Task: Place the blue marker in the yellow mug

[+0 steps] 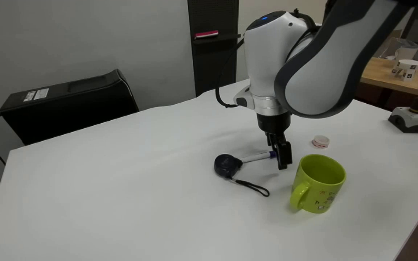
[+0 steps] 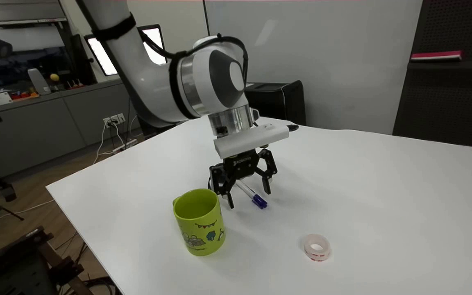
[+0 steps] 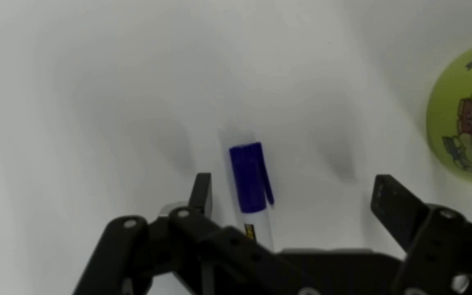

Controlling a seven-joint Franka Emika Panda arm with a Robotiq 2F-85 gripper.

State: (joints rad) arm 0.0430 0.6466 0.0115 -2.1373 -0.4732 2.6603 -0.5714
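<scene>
Marker: off-centre between jaws; uneven contact might roll it.
End effector: wide, holding nothing.
Mug: near one jaw; sideways drift could knock it.

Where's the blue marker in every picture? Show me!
In an exterior view: blue marker right of and below the middle, upper left of yellow mug.
In an exterior view: blue marker below the middle, upper right of yellow mug.
In the wrist view: blue marker runs down from the middle, partly hidden; yellow mug at right edge.
Landmark in all three: yellow mug.
</scene>
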